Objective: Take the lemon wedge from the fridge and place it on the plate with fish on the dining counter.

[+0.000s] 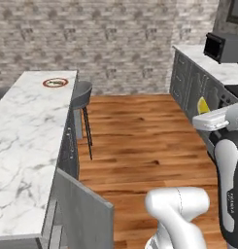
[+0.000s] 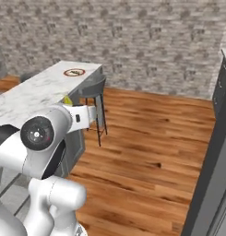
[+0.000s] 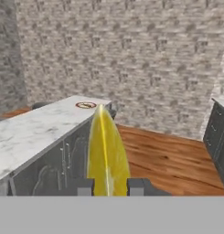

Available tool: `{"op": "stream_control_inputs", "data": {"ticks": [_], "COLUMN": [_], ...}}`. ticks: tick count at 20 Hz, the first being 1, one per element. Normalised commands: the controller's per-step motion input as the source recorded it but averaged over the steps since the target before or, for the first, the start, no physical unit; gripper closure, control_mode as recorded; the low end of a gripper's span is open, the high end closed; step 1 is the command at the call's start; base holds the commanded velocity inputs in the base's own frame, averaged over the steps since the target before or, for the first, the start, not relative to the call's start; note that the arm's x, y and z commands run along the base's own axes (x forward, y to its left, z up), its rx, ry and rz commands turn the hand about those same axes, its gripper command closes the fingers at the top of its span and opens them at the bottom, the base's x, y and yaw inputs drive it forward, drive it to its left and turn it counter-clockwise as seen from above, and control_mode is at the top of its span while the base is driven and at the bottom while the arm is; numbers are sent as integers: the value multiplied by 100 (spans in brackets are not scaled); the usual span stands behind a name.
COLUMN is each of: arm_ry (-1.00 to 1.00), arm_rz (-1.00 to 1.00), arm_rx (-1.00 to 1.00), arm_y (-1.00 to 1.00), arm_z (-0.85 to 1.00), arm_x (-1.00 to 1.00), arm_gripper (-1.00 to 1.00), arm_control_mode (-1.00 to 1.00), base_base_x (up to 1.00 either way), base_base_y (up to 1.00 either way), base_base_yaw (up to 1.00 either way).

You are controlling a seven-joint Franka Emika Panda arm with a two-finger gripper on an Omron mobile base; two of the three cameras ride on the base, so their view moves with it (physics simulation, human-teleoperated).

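Left base view: the dining counter (image 1: 23,141) runs along the left side, a long white marble slab with grey veins over a grey base. Near its far end sits the plate with fish (image 1: 55,82), round with a red rim. A grey stool (image 1: 82,99) stands just beside the far corner of the slab, on the wooden floor (image 1: 135,141). At the right edge the white arm reaches forward, and the lemon wedge (image 1: 203,105) shows as a small yellow piece just ahead of the hand, held over the floor and well apart from the plate. A shorter marble worktop (image 1: 215,65) with grey cabinets lines the right side, with a dark appliance (image 1: 222,47) on it.

Right base view: the arm crosses the lower left. A sliver of yellow lemon wedge (image 2: 67,99) peeks out at the hand, in front of the side of the dining counter (image 2: 31,94). The plate with fish (image 2: 74,72) lies farther along the slab, near its far end, and the stool (image 2: 93,87) stands beside that end.

Hand view: the gripper (image 3: 110,186) has its two dark fingertips closed against the base of the lemon wedge (image 3: 106,151), which stands upright between them. Beyond it, the plate with fish (image 3: 86,105) rests on the dining counter (image 3: 35,128), before a brick wall (image 3: 131,59).
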Motion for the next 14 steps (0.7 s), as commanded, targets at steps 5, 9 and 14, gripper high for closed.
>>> {"op": "stream_control_inputs", "data": {"ticks": [5, 9, 14], "arm_ry": [0, 0, 0], "arm_rz": [0, 0, 0], "arm_rx": [0, 0, 0], "arm_y": [0, 0, 0], "arm_z": [0, 0, 0], "arm_x": [0, 0, 0], "arm_gripper": [100, 100, 100], "arm_control_mode": [100, 100, 100], "base_base_x": [1, -1, 40], "base_base_y": [100, 100, 97], "base_base_yaw": [42, 52, 48]}}
